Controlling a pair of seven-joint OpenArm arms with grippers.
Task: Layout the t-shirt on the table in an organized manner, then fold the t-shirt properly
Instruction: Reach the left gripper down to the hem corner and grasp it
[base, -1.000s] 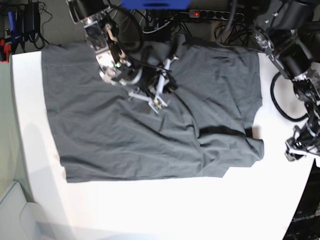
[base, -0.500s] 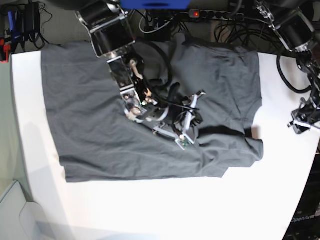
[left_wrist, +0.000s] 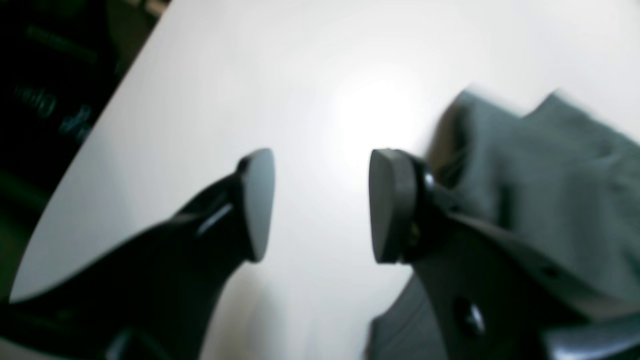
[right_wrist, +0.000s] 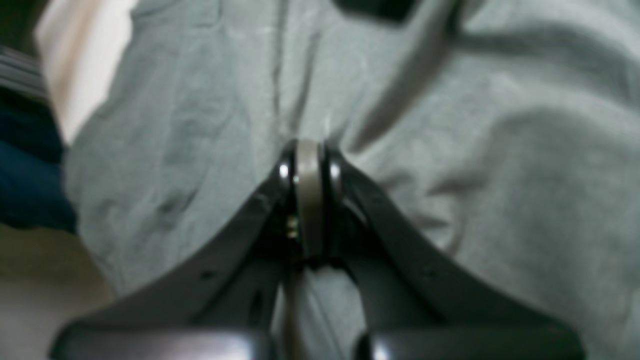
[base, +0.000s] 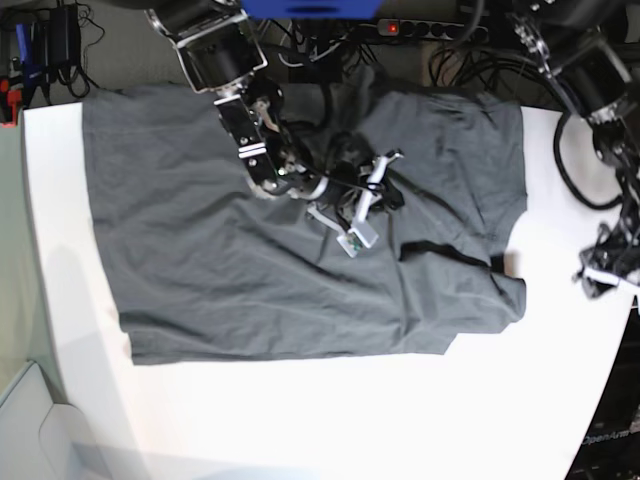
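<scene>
You are pinching mid-shirt fold: right gripper (right_wrist: 310, 165) jaws closed on t-shirt (base: 200, 240); left gripper (left_wrist: 320, 200) hanging open, empty, over table (left_wrist: 310, 70). Be pulling crease flat, slowly

You're looking at a robotics lab bench. A white table (base: 330, 420) sits under 2 robot arms, and behind it at 12 o'clock you get a tangle of black cables (base: 470, 55) and a power strip (base: 430, 27) with a red lit switch. At 10 o'clock lie chargers (base: 50, 40).
</scene>
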